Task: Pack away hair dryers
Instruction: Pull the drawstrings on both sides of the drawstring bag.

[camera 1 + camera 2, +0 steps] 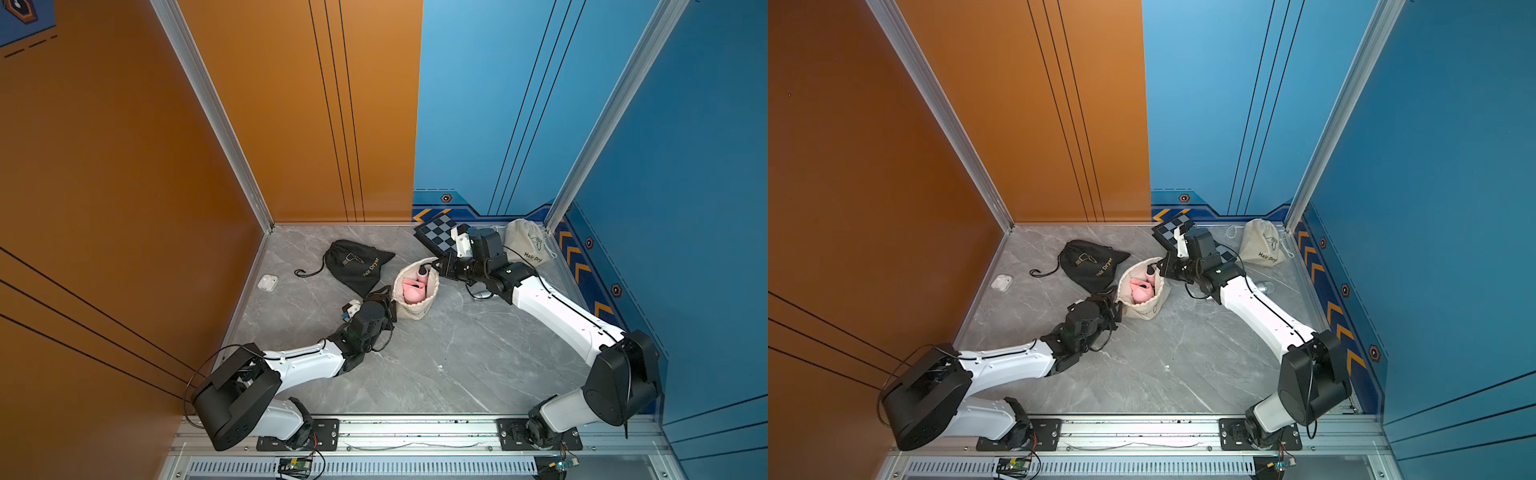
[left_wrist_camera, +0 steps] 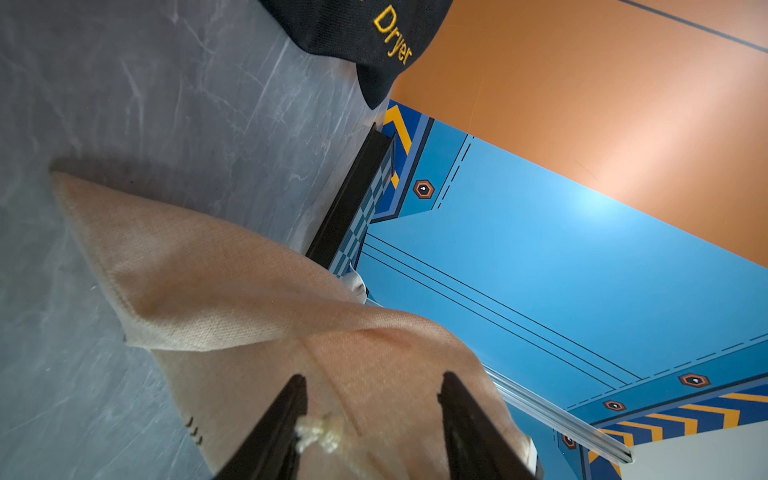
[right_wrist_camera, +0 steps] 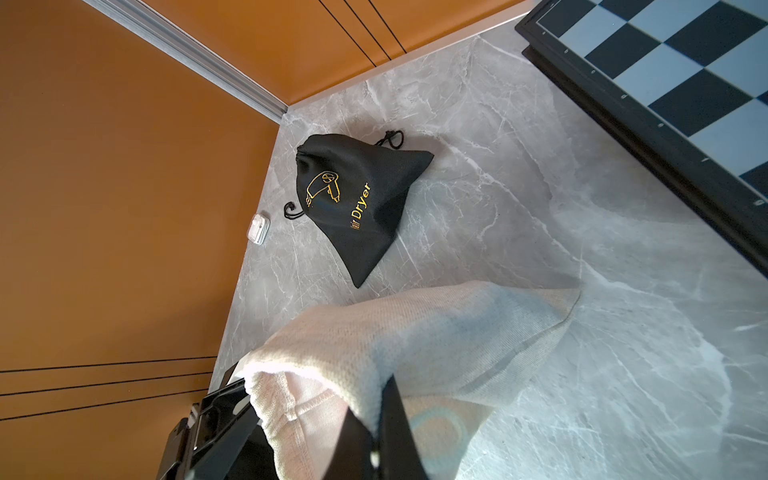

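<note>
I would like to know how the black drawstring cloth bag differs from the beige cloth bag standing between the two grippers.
The black drawstring cloth bag lies on its side, cinched shut; the beige cloth bag stands open, a pale pink hair dryer inside. Nothing touches the black bag; the right gripper pinches the beige bag's rim. Both are cloth.

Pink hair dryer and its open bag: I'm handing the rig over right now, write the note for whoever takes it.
Right gripper: shut on the rim of the open beige bag, holding the mouth up.
Left gripper: open, jaws apart against the bag's side, by the drawstring knot.
Pink hair dryer: inside the open bag.
Black bag and second beige bag: look closed, contents hidden.
Left: draw this bag shut. No other dryer is in view, so probably check those two bags.
</note>
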Motion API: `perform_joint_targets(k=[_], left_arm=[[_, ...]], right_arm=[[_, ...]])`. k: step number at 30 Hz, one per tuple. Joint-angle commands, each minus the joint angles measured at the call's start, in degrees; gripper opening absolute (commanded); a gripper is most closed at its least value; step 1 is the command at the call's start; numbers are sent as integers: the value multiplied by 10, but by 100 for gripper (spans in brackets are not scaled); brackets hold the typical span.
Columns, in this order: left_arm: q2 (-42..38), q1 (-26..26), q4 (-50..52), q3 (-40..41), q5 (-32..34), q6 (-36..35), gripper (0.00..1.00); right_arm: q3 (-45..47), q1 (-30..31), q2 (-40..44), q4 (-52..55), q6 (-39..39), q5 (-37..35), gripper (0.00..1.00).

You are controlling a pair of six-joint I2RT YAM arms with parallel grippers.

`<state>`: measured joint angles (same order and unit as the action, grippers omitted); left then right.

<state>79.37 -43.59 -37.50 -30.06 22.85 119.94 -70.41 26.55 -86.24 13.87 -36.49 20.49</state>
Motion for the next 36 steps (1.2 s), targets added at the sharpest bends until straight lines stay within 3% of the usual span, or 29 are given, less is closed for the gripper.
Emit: perform_joint_targets(k=[1,9,18,24,28,33,36], left_arm=[[4,11,-34,-6,-1,3,47],[-12,22,-35,-20,-7,-18,39],[-20,3,-35,-16,-11,-24,41],[-3,-1,-53,3,-9,-13,33],[15,1,-70,7,-11,-14,23],[38,12,-119,12,-20,-27,0],[29,25,-124,19,-25,-47,0]], right_arm=[[3,-3,22,-26,-6,-1,0],[4,-3,19,-27,-6,-4,0],[3,-4,14,-26,-8,-4,0],[0,-4,13,-27,-8,-2,0],[0,-4,14,-26,-8,-1,0],[2,-6,17,-26,-7,-2,0],[3,-7,16,-25,-7,-4,0]])
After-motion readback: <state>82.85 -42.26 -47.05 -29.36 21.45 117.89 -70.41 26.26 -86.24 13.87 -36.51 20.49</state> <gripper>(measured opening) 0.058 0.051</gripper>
